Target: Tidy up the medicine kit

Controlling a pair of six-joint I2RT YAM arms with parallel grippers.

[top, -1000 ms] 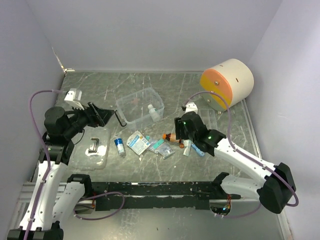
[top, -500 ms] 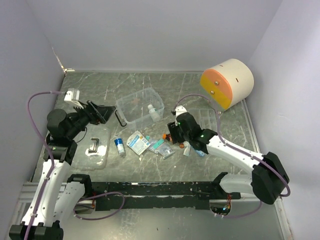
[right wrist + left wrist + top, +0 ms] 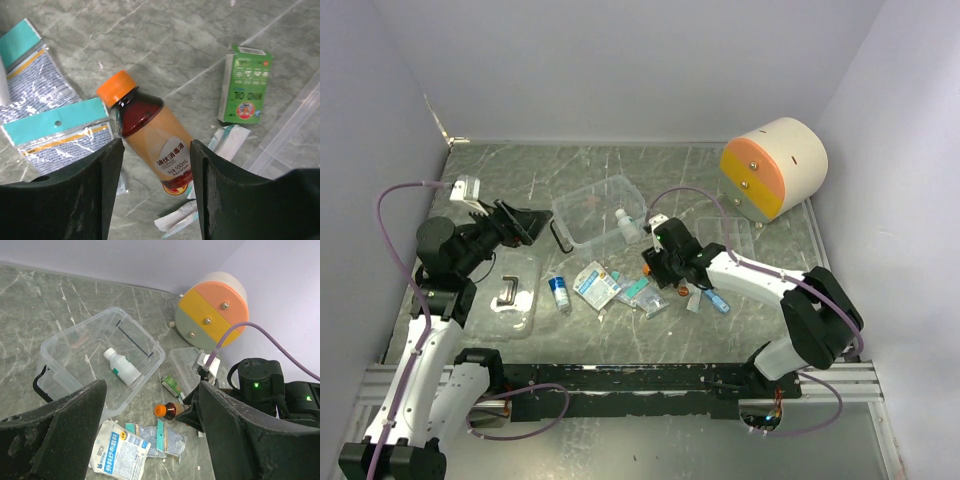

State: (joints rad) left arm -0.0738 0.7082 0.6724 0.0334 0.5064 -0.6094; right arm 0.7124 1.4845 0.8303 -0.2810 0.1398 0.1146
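Note:
The medicine kit's clear box (image 3: 582, 203) stands open at mid-table, with a white bottle (image 3: 625, 228) lying inside. Its clear lid (image 3: 523, 303) with the black handle lies flat to the left. The divided tray (image 3: 738, 236) sits to the right. My left gripper (image 3: 525, 228) hovers open left of the box, holding nothing. My right gripper (image 3: 156, 150) is open and straddles the base of a brown bottle (image 3: 150, 135) with an orange cap that lies on the table. There is a gap on each side of the bottle.
A green carton (image 3: 245, 90), foil sachets (image 3: 45, 100), white strips, a blue-and-white sachet (image 3: 597, 283) and a small blue bottle (image 3: 559, 293) are scattered in front of the box. A cream cylinder (image 3: 775, 165) with an orange face stands at the back right. Walls close in on three sides.
My right gripper has swung left and now sits over the brown bottle. The left arm has shifted only slightly.

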